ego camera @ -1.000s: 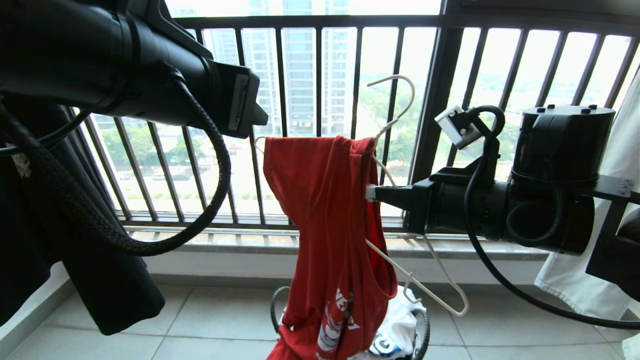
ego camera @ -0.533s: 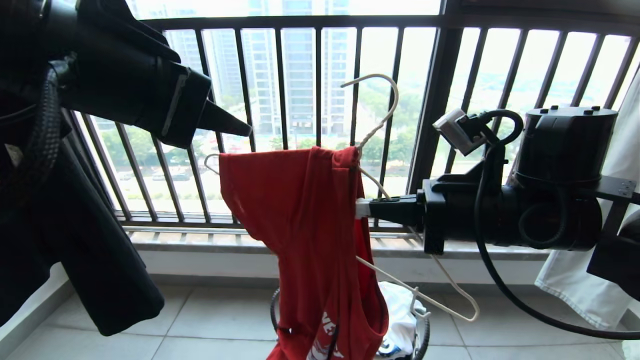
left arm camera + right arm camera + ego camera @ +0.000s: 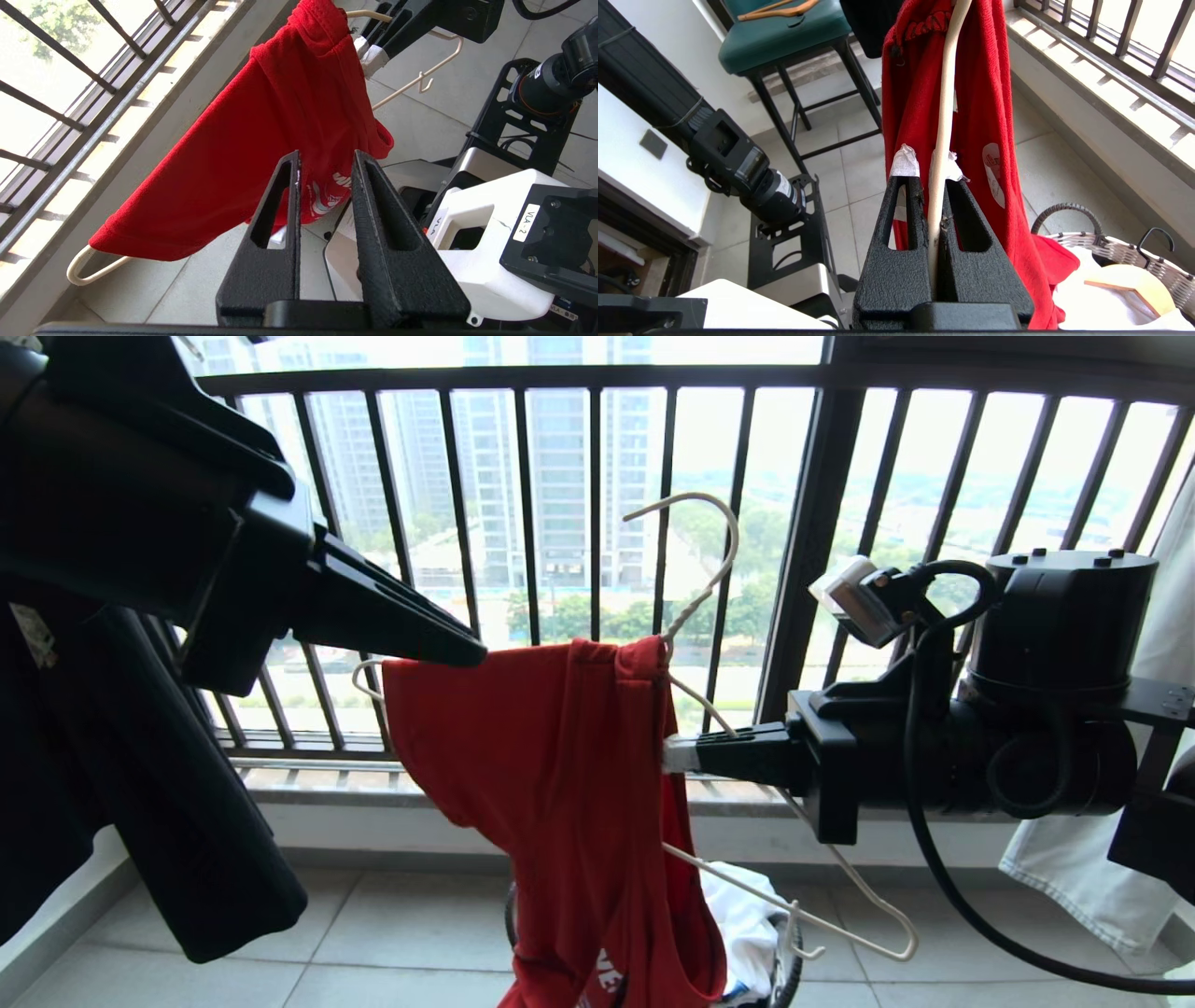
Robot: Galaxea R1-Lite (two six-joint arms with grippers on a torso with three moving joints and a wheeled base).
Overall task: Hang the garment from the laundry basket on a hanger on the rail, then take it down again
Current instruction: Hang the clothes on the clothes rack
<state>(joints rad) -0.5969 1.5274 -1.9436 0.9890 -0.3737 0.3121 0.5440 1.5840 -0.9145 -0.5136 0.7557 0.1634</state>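
Right pincer: black textured fingers, white-taped tips, clenched on hanger. Hanger: thin cream-white wire, twisted neck, hook at 12 o'clock, free of any support, one bare shoulder slanting toward 4 o'clock.

Garment: red knit T-shirt, white print low down, draped over other hanger shoulder, hem dropping toward 6 o'clock onto laundry basket, woven rim, black loop handle.

Left pincer: released, narrow gap between fingers, nothing held, at 10 o'clock from garment, just beside its upper edge.

Probably a high-rise balcony: railing, tiled floor.
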